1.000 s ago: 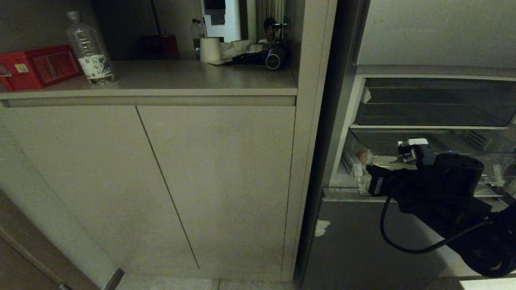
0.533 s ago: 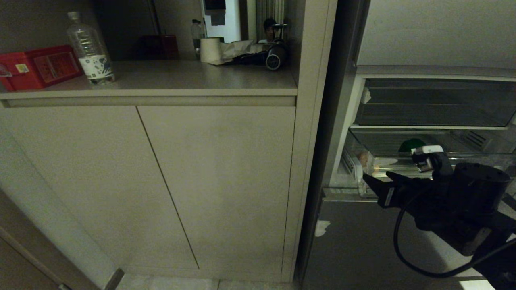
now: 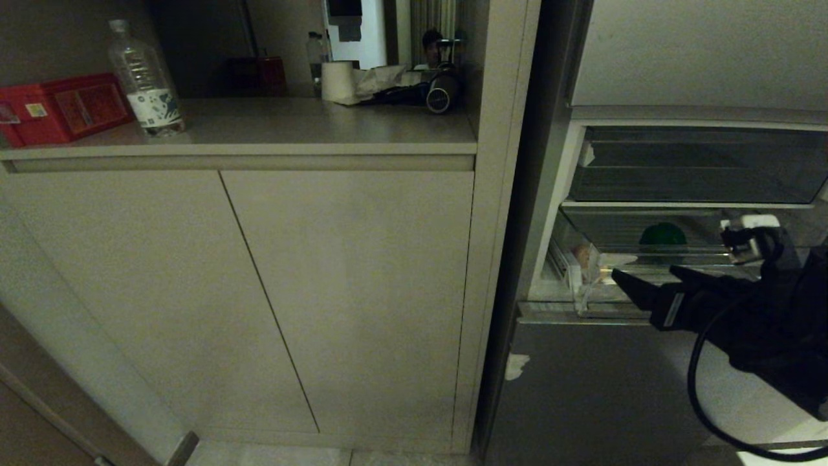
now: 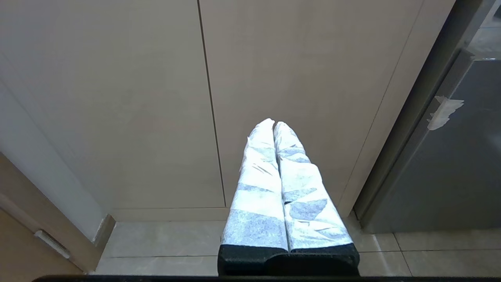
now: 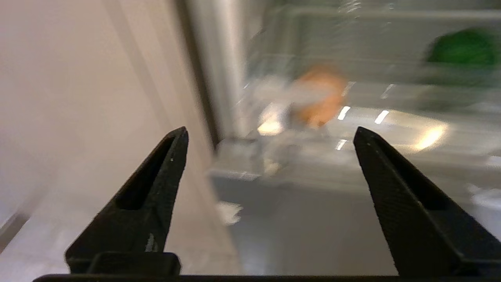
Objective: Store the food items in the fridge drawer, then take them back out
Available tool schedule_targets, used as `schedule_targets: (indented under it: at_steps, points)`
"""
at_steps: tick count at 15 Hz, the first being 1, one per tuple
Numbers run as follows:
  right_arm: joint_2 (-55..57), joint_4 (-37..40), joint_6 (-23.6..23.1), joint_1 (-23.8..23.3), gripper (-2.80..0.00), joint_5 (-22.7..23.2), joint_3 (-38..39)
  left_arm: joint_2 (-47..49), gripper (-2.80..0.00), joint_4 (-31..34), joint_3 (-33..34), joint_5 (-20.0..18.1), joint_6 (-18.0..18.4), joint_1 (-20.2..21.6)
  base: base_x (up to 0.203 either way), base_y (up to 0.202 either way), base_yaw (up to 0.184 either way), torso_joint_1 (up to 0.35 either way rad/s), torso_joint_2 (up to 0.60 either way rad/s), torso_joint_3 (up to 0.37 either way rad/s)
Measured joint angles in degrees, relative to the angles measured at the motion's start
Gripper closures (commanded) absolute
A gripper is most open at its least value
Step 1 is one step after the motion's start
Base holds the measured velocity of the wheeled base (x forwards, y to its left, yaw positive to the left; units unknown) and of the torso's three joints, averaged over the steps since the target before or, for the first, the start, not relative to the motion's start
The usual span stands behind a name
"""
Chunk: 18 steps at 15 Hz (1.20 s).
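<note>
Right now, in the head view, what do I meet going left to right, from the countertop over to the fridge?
red box → water bottle → paper roll → tan-orange lump → green pepper → right gripper, open, outside the fridge drawer.

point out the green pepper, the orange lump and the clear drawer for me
glossy dark-green rounded bell pepper [image 3: 662, 234]: head view, its domed top.
tan-orange oval lump [image 3: 584, 253]: head view, its middle, by the drawer's left end.
clear plastic fridge drawer [image 3: 585, 294]: head view, front lip's left corner.
</note>
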<state>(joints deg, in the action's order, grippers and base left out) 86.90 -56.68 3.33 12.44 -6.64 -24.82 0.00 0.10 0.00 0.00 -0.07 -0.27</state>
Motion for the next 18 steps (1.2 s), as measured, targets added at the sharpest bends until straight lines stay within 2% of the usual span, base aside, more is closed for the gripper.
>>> schedule_targets:
  at_steps: [3, 6, 13, 18]
  points:
    - [-1.92, 15.85, -1.57, -5.56, -2.80, 1.99, -12.30, 0.00, 0.00, 0.00, 0.00, -0.02, 0.00, 0.02, 0.000, 0.000, 0.000, 0.000, 0.00, 0.000]
    - [1.53, 29.71, -2.37, -9.57, -2.80, 4.34, -23.79, 0.00, 0.00, 0.00, 0.00, 0.00, 0.00, 0.00, 0.000, 0.000, 0.000, 0.000, 0.00, 0.000]
    - [15.52, 37.42, -2.91, -13.38, -2.80, 4.71, -38.74, 0.00, 0.00, 0.00, 0.00, -0.05, 0.00, 0.02, 0.000, 0.000, 0.000, 0.000, 0.00, 0.000]
    - [20.09, 41.32, -2.97, -14.34, -2.80, 4.72, -43.38, 0.00, 0.00, 0.00, 0.00, 0.00, 0.00, 0.00, 0.000, 0.000, 0.000, 0.000, 0.00, 0.000]
